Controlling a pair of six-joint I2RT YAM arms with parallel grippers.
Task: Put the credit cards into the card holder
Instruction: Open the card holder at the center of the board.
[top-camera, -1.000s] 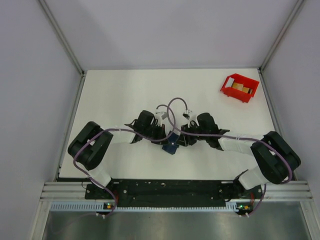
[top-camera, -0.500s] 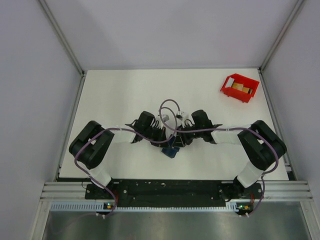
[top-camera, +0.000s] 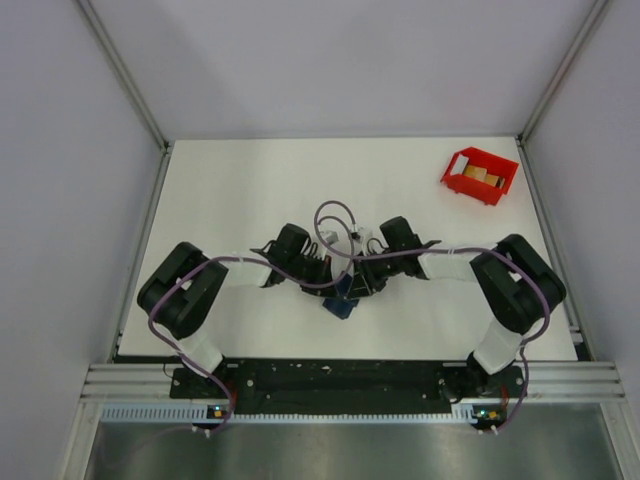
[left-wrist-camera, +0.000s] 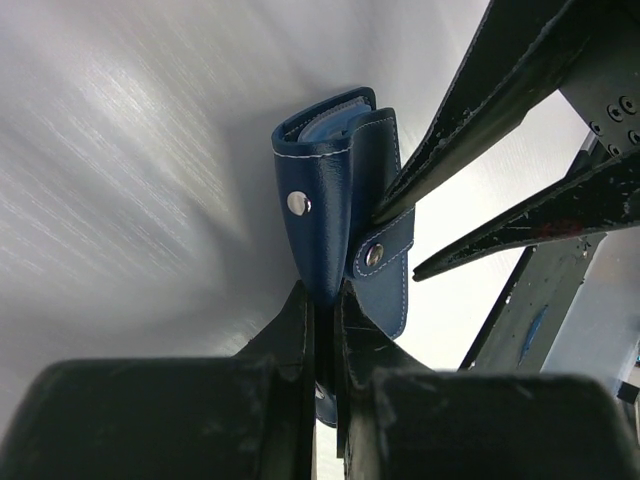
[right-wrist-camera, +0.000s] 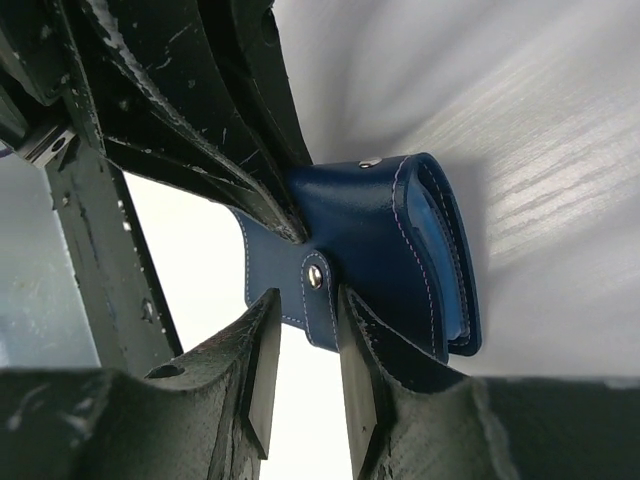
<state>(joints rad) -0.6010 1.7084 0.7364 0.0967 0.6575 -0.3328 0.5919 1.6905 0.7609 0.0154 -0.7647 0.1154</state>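
Observation:
The dark navy card holder (top-camera: 342, 298) is held off the table at the middle, folded, with its lighter blue lining showing at one end (left-wrist-camera: 335, 115). My left gripper (left-wrist-camera: 325, 297) is shut on one flap of the card holder (left-wrist-camera: 330, 210). My right gripper (right-wrist-camera: 308, 295) is open, its jaws on either side of the holder's snap strap (right-wrist-camera: 318, 285). In the top view the left gripper (top-camera: 330, 280) and right gripper (top-camera: 362, 283) meet at the holder. The tan and white credit cards (top-camera: 478, 175) lie in the red bin.
The red plastic bin (top-camera: 462, 183) stands at the back right of the white table (top-camera: 240, 190). Grey walls and metal rails close in the sides. Purple cables (top-camera: 335, 215) loop above both wrists.
My right arm has folded in and its gripper has turned at the card holder's strap. The left gripper and the holder have shifted only slightly.

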